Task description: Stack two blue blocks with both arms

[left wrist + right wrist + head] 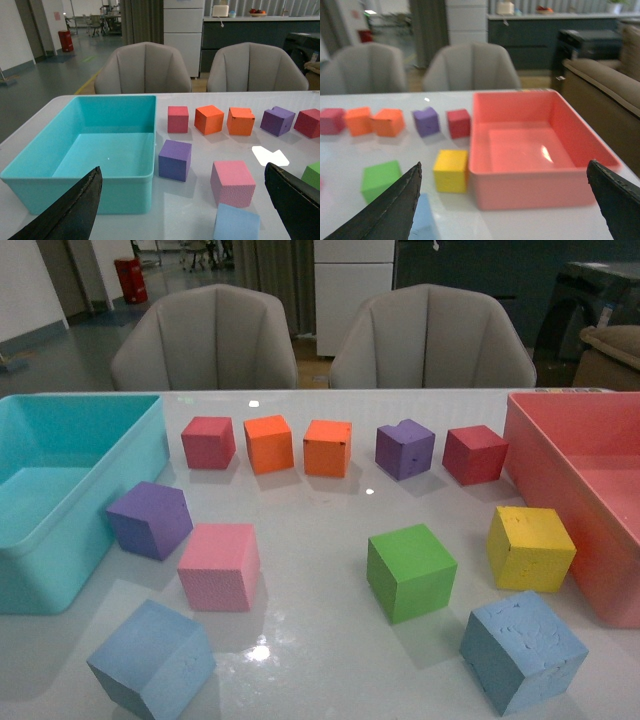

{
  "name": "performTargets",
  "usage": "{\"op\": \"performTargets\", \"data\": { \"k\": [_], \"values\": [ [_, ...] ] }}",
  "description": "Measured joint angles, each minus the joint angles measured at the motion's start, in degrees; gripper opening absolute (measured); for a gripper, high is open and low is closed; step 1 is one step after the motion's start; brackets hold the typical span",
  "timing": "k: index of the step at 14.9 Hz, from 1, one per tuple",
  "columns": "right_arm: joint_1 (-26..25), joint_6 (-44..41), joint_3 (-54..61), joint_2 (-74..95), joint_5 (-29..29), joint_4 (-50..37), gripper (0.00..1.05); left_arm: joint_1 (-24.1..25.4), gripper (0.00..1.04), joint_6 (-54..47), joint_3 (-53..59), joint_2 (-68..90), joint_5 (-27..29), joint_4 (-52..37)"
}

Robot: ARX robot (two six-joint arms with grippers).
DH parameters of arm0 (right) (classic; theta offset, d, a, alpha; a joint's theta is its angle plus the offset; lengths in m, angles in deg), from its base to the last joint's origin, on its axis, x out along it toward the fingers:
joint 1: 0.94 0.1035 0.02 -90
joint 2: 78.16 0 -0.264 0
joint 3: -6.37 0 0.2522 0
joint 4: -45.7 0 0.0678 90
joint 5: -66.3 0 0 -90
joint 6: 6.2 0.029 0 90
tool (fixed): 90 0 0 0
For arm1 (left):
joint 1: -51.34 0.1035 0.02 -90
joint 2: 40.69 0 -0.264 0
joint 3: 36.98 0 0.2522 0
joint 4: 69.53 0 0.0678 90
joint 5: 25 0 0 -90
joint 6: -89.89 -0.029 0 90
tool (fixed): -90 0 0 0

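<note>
Dusty-blue foam is sitting untouched at the near edge of the glossy white table (310, 540), 1 blue block (150, 662) at the left and the other blue block (522, 650) at the right, well apart, so the pick-up is looking not yet begun. The left gripper (182, 167) and right gripper (504, 164) are hovering with jaws spread wide, holding nothing; each is likely needing to descend on its nearer block before 1 carries its cube onto the other. Light is glinting off the surface, with 2 grey armchairs (205, 340) standing behind.

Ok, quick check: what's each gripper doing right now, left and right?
Left gripper: open, fingers wide apart, holding nothing.
Right gripper: open, fingers wide apart, holding nothing.
</note>
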Motion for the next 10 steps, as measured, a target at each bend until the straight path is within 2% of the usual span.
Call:
{"op": "performTargets", "data": {
  "k": [1,2,3,5,8,10],
  "values": [
    [3.61,0.31,-0.83,5.33,-8.98,-2.10,0.98,0.00,0.98,0.00,0.00,0.00,0.04,0.02],
    [3.80,0.33,-3.50,14.49,-12.22,-8.37,0.98,0.00,0.98,-0.02,0.00,0.00,-0.04,-0.07],
    [4.04,0.28,-6.95,22.75,-12.72,-15.08,0.98,0.00,0.98,0.00,0.00,0.00,-0.02,0.02],
    [8.04,0.37,-15.87,41.72,-9.53,-24.35,0.98,0.00,0.98,0.00,0.00,0.00,0.00,0.00],
    [11.26,3.26,-24.17,64.43,-2.86,-21.27,0.98,0.00,0.98,0.00,0.02,0.00,0.00,0.00],
    [12.48,3.80,-26.08,70.84,-0.83,-20.61,0.98,0.00,0.98,0.00,0.00,0.00,-0.02,0.00]
  ]
}}
